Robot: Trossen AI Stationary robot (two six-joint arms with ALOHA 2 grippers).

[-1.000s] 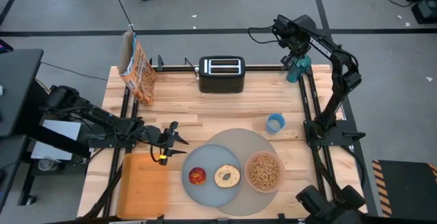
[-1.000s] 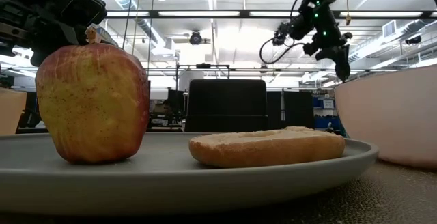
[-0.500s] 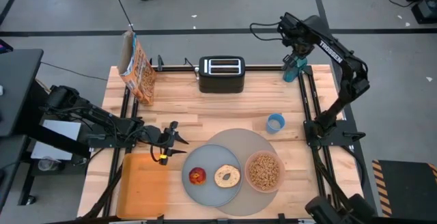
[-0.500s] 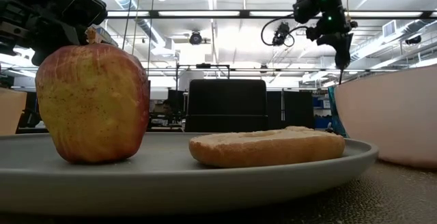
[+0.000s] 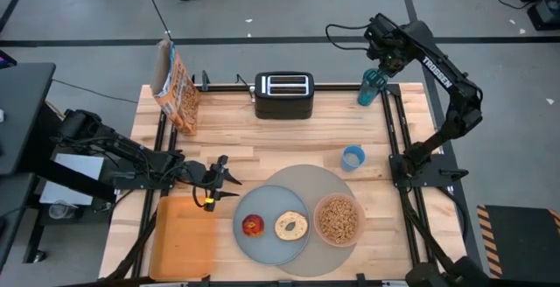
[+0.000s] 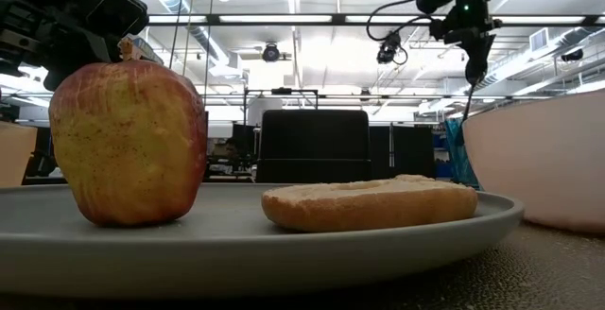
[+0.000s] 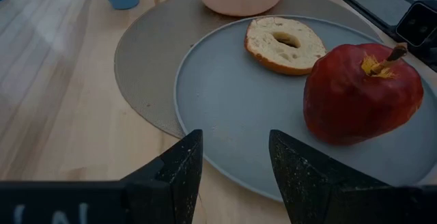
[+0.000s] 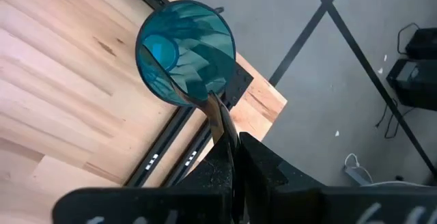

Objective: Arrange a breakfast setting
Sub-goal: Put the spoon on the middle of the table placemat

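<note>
A grey plate [image 5: 268, 248] on the round placemat [image 5: 302, 178] carries a red apple [image 5: 253, 226] and a bagel half [image 5: 290, 227]. Beside the plate stands a pink bowl [image 5: 338, 220] of brown cereal. My left gripper [image 7: 235, 162] is open just left of the plate, low over the table, with nothing between its fingers. My right gripper [image 5: 381, 66] hangs high over the table's far right corner, shut on a metal spoon [image 8: 217, 113] above a teal cup [image 5: 370, 87]. My right gripper pinches the spoon's handle [image 8: 225, 134] between its two shut fingers. The fingers come steeply from above and lie along the handle. The spoon hangs below them and slants down to the teal cup's rim [image 8: 207, 98]; its lower end does not show plainly.
A black toaster [image 5: 283, 94] stands at the far edge, with a cereal box [image 5: 177, 86] at the far left. A small blue cup [image 5: 353, 157] sits beyond the bowl. An orange board [image 5: 184, 239] lies at the near left. Bare wood stretches across the table's middle.
My right gripper has risen above the teal cup with the spoon and tipped to point more steeply down. The cup has shifted a little to the left at the corner.
</note>
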